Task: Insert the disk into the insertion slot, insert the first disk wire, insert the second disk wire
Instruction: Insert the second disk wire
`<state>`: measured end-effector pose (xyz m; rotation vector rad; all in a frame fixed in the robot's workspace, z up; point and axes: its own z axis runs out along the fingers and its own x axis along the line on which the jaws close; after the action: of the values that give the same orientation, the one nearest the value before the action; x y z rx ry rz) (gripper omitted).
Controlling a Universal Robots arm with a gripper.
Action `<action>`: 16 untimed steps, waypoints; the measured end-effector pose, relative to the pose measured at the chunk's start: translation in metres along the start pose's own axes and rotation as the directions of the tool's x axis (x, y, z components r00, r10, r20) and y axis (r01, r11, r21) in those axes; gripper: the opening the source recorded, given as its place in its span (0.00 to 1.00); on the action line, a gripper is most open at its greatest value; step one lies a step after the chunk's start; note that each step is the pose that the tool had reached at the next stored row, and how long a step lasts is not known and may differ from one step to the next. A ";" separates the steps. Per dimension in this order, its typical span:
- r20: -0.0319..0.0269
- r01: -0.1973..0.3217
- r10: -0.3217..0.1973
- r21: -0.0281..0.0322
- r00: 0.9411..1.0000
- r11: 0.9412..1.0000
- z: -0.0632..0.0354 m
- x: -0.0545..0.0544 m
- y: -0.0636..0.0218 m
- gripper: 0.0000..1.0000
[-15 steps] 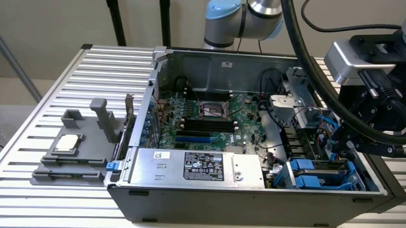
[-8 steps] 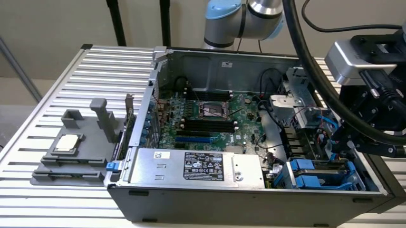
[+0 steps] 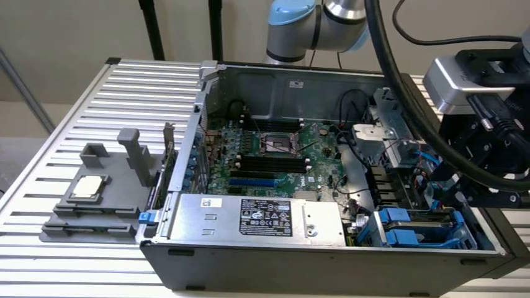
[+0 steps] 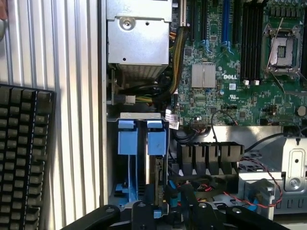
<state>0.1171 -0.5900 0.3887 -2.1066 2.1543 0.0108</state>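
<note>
Nearest the exterior camera sits the open computer case (image 3: 331, 261), lying on its side on the ribbed metal tabletop (image 3: 133, 93). In its near corner, at the exterior view's right, is the insertion slot (image 3: 426, 228), a grey drive cage with bright blue clips; the wrist view shows the disk (image 4: 154, 167) standing on edge inside that cage, its blue carrier tabs up at the cage mouth. Beside the cage along the near wall lies the silver power-supply box (image 3: 257, 218) with its printed label. Just above the cage hangs the gripper (image 3: 488, 167), black and bulky, with thick cables looping off it; whether the jaws are apart or together I cannot tell. Past the power supply, the green motherboard (image 3: 273, 155) fills the case floor, and a bundle of wires (image 4: 211, 184) runs near the cage. Off toward the tabletop's edge at the exterior view's left, a dark grey stand (image 3: 99, 198) with posts carries a small silver chip (image 3: 87, 186).
</note>
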 end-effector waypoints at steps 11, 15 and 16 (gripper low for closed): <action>-0.072 0.006 -0.006 0.001 0.997 1.000 0.0108 -0.016 0.0012 0.39; -0.092 0.008 -0.008 0.001 0.996 1.000 0.0134 -0.022 0.0013 0.39; -0.095 0.008 -0.008 0.000 0.995 1.000 0.0139 -0.024 0.0009 0.39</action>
<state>0.1178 -0.5649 0.3771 -2.1572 2.1973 -0.0920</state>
